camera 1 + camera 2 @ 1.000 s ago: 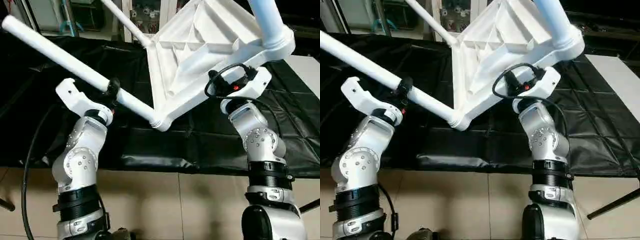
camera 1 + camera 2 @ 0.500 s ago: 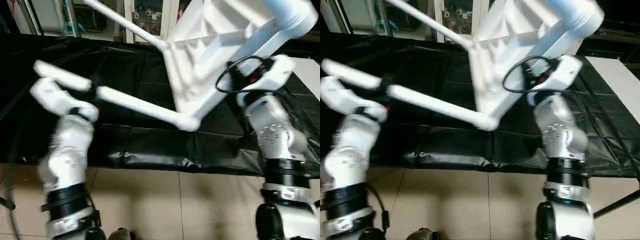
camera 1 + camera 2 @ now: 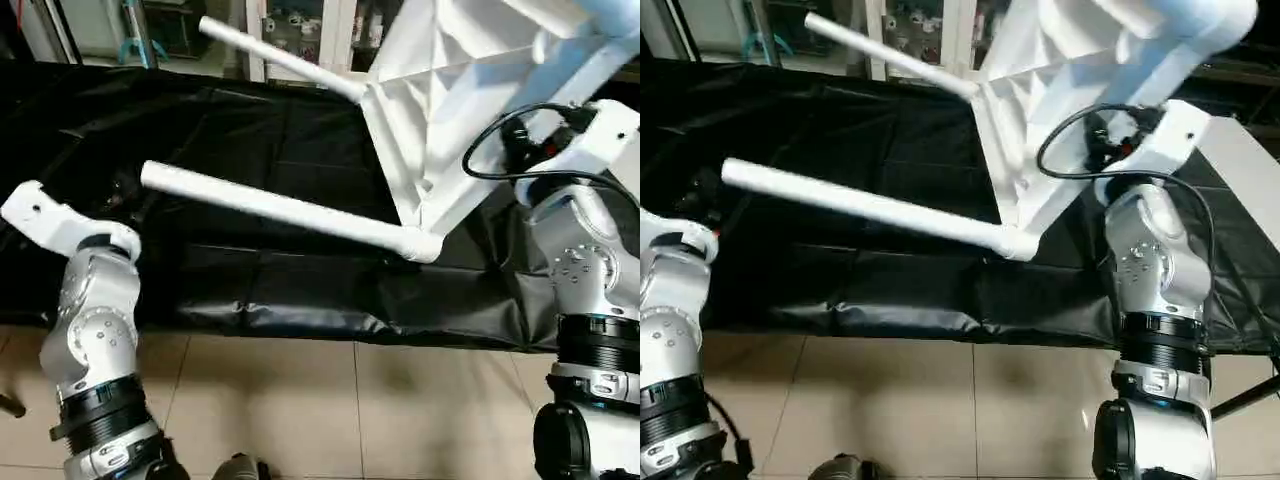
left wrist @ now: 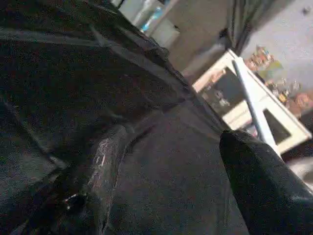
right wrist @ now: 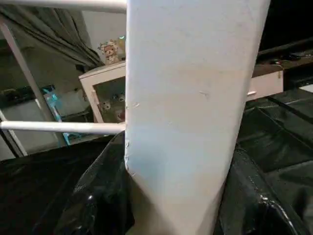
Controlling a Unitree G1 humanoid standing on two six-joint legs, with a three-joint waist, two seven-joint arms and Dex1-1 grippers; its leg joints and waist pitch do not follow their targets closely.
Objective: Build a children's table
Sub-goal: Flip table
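The children's table (image 3: pixel 450 90) hangs tilted above the black cloth, ribbed underside toward me. One white leg (image 3: pixel 280 210) reaches left from its lowest corner socket (image 3: pixel 425 245). A second leg (image 3: pixel 275 55) points left further back. A third rises at the top right (image 3: pixel 1200 15). My right gripper (image 5: pixel 178 161) is shut on a white part of the table near its right side, one black finger (image 5: pixel 105 196) on each side of it. My left gripper (image 3: pixel 122 192) is open just off the near leg's free end, with only black cloth between its fingers (image 4: pixel 264 186).
Black cloth (image 3: pixel 250 280) covers the low work table, whose front edge runs across above the tiled floor (image 3: pixel 320 400). A flat white board (image 3: pixel 1250 170) lies at the right. A cabinet and shelves (image 3: pixel 300 20) stand behind.
My left gripper has come off the near leg and dropped down and left past its free end. The table has swung right and the leg lies flatter. The right grip holds.
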